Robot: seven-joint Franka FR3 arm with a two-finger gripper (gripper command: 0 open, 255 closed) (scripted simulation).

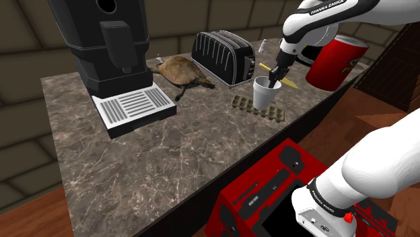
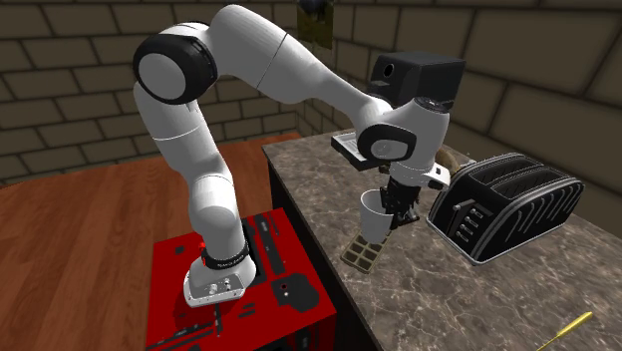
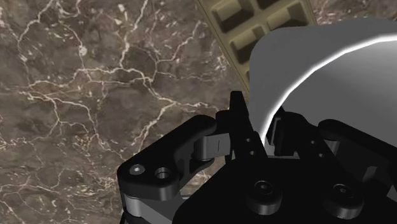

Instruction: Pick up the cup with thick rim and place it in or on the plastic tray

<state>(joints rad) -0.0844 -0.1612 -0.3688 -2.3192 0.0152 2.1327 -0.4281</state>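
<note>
- Cup (image 1: 265,94) — plain white, tapered, open top with a broad rim. It is near the front edge of the marble counter (image 1: 134,155), directly over the olive compartment tray (image 1: 258,108). Cannot tell whether its base rests on the tray or hangs just above it.
- Gripper (image 1: 273,82) reaches in from above and is clamped on the cup's wall. In the wrist view one finger (image 3: 239,121) lies outside the wall and the other inside, with the rim between them.
- Handling, judged: small and apparently empty, so likely light. The wall looks rigid and should not give under the pinch.
- Smooth surface — it may slip or swing, since a one-sided rim grip leaves the body hanging off-centre.
- Best hold: the thick rim, as taken here; its thickness gives the pads something to bite.
- The tray is shallow with ridged cells, so the cup could tip if set across a divider.
</note>
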